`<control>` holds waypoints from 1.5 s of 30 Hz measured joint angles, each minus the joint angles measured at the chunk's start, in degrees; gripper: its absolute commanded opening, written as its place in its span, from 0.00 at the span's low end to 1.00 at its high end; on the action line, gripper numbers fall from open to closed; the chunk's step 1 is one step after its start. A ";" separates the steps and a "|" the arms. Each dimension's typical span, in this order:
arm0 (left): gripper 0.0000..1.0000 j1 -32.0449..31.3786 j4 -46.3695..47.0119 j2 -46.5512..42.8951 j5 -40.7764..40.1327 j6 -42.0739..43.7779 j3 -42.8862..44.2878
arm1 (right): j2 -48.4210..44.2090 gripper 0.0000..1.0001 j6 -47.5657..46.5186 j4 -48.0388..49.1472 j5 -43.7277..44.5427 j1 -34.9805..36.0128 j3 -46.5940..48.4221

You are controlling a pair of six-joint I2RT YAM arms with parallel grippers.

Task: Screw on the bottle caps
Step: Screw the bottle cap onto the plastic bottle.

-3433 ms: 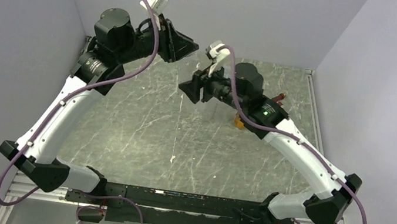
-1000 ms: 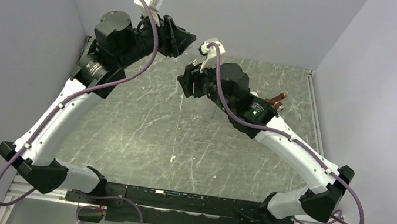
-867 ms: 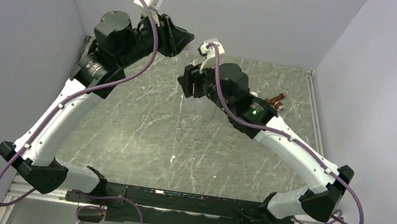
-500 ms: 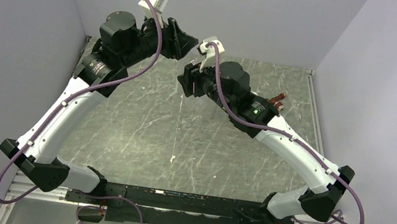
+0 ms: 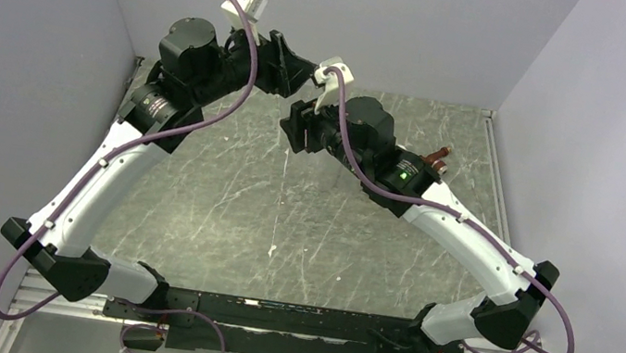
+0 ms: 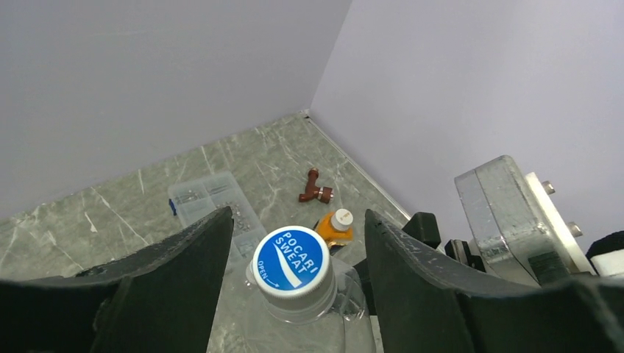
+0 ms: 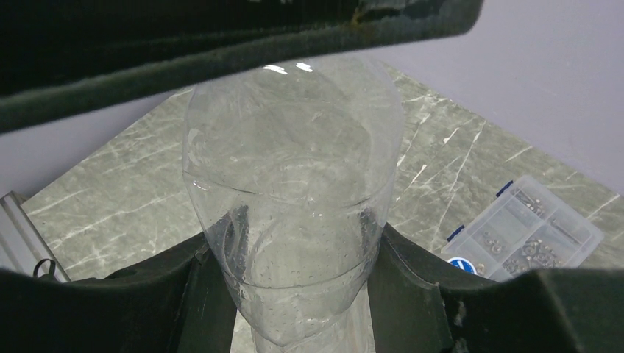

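My right claw (image 7: 298,294) pins the clear plastic bottle (image 7: 294,184) so my left claw (image 6: 298,220) (parted, touching nothing) can twist its round blue plastic cap (image 6: 291,261).

Grey-green marbled table (image 5: 223,191), four loose things on it, all towards the far right.

My left wrist view shows a flat clear compartment box (image 6: 213,202) with small parts inside. To its right a small brown T-shaped piece (image 6: 315,190) lies flat, nearer the far right corner. An orange bottle (image 6: 332,224) with a white cap sits just near of that piece, apart from it; can't tell if it is upright. My right wrist view shows a round blue cap (image 7: 461,265) just beside a corner of the box.
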 measured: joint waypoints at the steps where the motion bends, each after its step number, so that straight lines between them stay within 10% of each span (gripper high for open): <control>1: 0.73 0.00 0.04 0.00 0.15 -0.04 0.00 | 0.00 0.25 0.02 0.00 -0.02 -0.02 0.00; 28: 0.61 0.00 0.20 -0.02 -1.73 -4.28 0.00 | -0.02 0.24 0.02 0.00 -1.03 -0.39 -0.02; 40: 0.15 0.00 0.70 -0.28 -1.53 -5.55 -0.02 | -0.24 0.20 0.02 0.09 -3.15 -1.29 -0.17; 45: 0.08 0.00 3.08 -1.51 3.15 -5.11 -1.95 | -2.78 0.19 0.66 1.20 -18.64 -6.71 -2.73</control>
